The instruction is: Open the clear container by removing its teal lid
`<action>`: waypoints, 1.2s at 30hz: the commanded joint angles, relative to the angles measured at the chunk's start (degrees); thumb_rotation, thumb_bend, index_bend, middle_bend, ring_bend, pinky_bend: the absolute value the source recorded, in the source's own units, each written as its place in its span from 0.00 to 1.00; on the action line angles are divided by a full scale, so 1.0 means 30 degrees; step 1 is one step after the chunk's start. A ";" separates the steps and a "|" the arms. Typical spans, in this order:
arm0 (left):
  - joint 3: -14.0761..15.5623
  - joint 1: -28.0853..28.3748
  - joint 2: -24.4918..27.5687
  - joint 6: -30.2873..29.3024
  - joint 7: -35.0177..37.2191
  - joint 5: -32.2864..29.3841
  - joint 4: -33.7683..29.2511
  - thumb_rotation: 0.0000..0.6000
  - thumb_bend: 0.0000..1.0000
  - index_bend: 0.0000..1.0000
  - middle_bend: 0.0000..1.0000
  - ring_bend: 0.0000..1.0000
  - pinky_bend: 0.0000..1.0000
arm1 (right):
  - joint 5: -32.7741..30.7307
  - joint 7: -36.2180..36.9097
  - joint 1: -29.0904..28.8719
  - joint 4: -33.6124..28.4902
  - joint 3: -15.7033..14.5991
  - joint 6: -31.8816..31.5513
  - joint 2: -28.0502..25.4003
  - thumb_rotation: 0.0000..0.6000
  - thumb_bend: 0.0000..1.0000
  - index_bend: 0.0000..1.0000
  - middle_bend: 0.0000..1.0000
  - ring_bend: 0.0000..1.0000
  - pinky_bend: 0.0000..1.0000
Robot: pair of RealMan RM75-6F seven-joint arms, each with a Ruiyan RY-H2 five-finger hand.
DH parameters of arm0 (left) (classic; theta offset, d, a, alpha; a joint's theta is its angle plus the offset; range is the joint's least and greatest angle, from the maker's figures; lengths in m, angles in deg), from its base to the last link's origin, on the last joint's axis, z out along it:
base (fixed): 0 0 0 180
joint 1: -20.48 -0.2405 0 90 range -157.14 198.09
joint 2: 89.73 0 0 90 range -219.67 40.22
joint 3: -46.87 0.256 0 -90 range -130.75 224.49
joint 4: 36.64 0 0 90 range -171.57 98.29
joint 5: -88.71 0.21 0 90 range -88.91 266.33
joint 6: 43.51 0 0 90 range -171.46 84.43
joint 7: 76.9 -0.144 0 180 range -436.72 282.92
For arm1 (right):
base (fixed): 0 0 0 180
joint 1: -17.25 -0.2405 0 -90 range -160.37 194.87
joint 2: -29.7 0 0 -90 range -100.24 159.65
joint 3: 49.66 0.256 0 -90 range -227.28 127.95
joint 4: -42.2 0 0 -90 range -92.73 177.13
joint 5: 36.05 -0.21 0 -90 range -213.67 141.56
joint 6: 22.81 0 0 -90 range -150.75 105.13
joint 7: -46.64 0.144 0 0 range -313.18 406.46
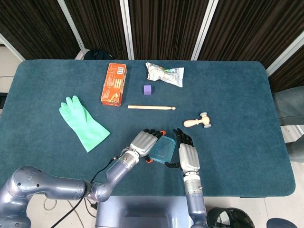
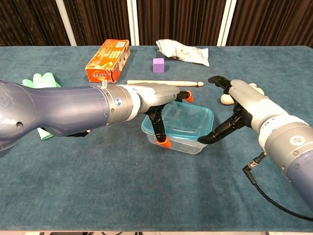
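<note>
The clear container point(image 1: 163, 150) point(image 2: 177, 132) stands near the table's front edge with its teal lid point(image 2: 183, 117) seated on top. My left hand point(image 1: 144, 142) point(image 2: 157, 96) straddles the container's left end: its thumb presses the near wall and an orange-tipped finger reaches past the far edge, so it grips the box. My right hand point(image 1: 186, 155) point(image 2: 240, 106) sits at the right end with fingers spread above the table. Its thumb tip touches the container's near right corner under the lid rim.
Beyond the hands lie a wooden stick point(image 1: 151, 107) point(image 2: 164, 83), a purple cube point(image 1: 147, 90), an orange box point(image 1: 114, 84), a crumpled packet point(image 1: 164, 74) and a small wooden mallet point(image 1: 198, 121), just behind my right hand. A green glove point(image 1: 83, 122) lies at the left.
</note>
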 commanded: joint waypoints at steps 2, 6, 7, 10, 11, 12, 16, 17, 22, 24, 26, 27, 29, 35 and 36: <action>0.0034 0.0037 0.0041 0.0014 0.0089 -0.0017 -0.0036 1.00 0.12 0.05 0.15 0.07 0.25 | -0.0110 0.0065 0.0018 -0.0017 -0.0052 -0.0035 -0.0033 1.00 0.19 0.00 0.00 0.00 0.00; 0.0038 0.0108 0.0141 0.0080 0.0197 0.0002 -0.0109 1.00 0.10 0.02 0.08 0.04 0.22 | -0.0148 0.0114 -0.0002 0.0014 -0.0092 -0.0055 -0.0066 1.00 0.19 0.00 0.00 0.00 0.00; 0.0036 0.0117 0.0149 0.0075 0.0219 0.0000 -0.0117 1.00 0.09 0.01 0.07 0.04 0.21 | -0.0152 0.0126 -0.0006 0.0013 -0.0097 -0.0059 -0.0069 1.00 0.19 0.00 0.00 0.00 0.00; 0.0021 0.0135 0.0176 0.0063 0.0321 -0.0002 -0.0146 1.00 0.07 0.00 0.06 0.03 0.21 | -0.0156 0.0146 -0.0027 0.0018 -0.0144 -0.0061 -0.0073 1.00 0.19 0.00 0.00 0.00 0.00; 0.0043 0.0147 0.0195 0.0078 0.0322 -0.0025 -0.0157 1.00 0.07 0.00 0.06 0.03 0.20 | -0.0165 0.0156 -0.0033 0.0017 -0.0145 -0.0065 -0.0070 1.00 0.19 0.00 0.00 0.00 0.00; 0.0067 0.0162 0.0215 0.0091 0.0315 -0.0039 -0.0164 1.00 0.06 0.00 0.06 0.03 0.20 | -0.0162 0.0153 -0.0047 0.0019 -0.0142 -0.0070 -0.0066 1.00 0.19 0.00 0.00 0.00 0.00; 0.0076 0.0165 0.0255 0.0128 0.0437 -0.0056 -0.0198 1.00 0.04 0.00 0.05 0.03 0.20 | -0.0148 0.0145 -0.0094 -0.0005 -0.0117 -0.0100 -0.0054 1.00 0.19 0.00 0.00 0.00 0.00; 0.0077 0.0167 0.0260 0.0135 0.0472 -0.0037 -0.0198 1.00 0.04 0.00 0.05 0.03 0.21 | -0.0157 0.0150 -0.0104 -0.0015 -0.0106 -0.0109 -0.0048 1.00 0.19 0.00 0.00 0.00 0.00; 0.0163 0.0226 0.0235 0.0170 0.0505 -0.0032 -0.0139 1.00 0.04 0.00 0.06 0.05 0.23 | -0.0242 0.0156 -0.0148 -0.0017 -0.0107 -0.0110 0.0002 1.00 0.19 0.00 0.00 0.00 0.00; 0.0231 0.0254 0.0204 0.0198 0.0506 -0.0036 -0.0097 1.00 0.04 0.00 0.06 0.06 0.24 | -0.0265 0.0169 -0.0184 0.0000 -0.0100 -0.0103 0.0048 1.00 0.19 0.00 0.00 0.00 0.00; 0.0265 0.0256 0.0156 0.0207 0.0568 0.0003 -0.0059 1.00 0.04 0.00 0.06 0.06 0.25 | -0.0272 0.0163 -0.0229 0.0020 -0.0082 -0.0108 0.0093 1.00 0.19 0.00 0.00 0.00 0.00; 0.0293 0.0257 0.0136 0.0226 0.0587 0.0016 -0.0040 1.00 0.04 0.00 0.06 0.06 0.25 | -0.0279 0.0162 -0.0248 0.0021 -0.0059 -0.0113 0.0112 1.00 0.19 0.00 0.00 0.00 0.00; 0.0346 0.0276 0.0094 0.0258 0.0611 0.0074 0.0026 1.00 0.04 0.00 0.06 0.06 0.25 | -0.0311 0.0164 -0.0287 0.0007 -0.0007 -0.0128 0.0152 1.00 0.19 0.00 0.00 0.00 0.00; 0.0439 0.0320 0.0006 0.0315 0.0714 0.0240 0.0134 1.00 0.04 0.00 0.06 0.06 0.25 | -0.0499 0.0174 -0.0430 -0.0155 0.0315 -0.0192 0.0257 1.00 0.19 0.00 0.00 0.00 0.00; 0.0451 0.0324 0.0006 0.0294 0.0710 0.0266 0.0143 1.00 0.04 0.00 0.06 0.06 0.25 | -0.0510 0.0176 -0.0455 -0.0184 0.0374 -0.0206 0.0266 1.00 0.19 0.00 0.00 0.00 0.00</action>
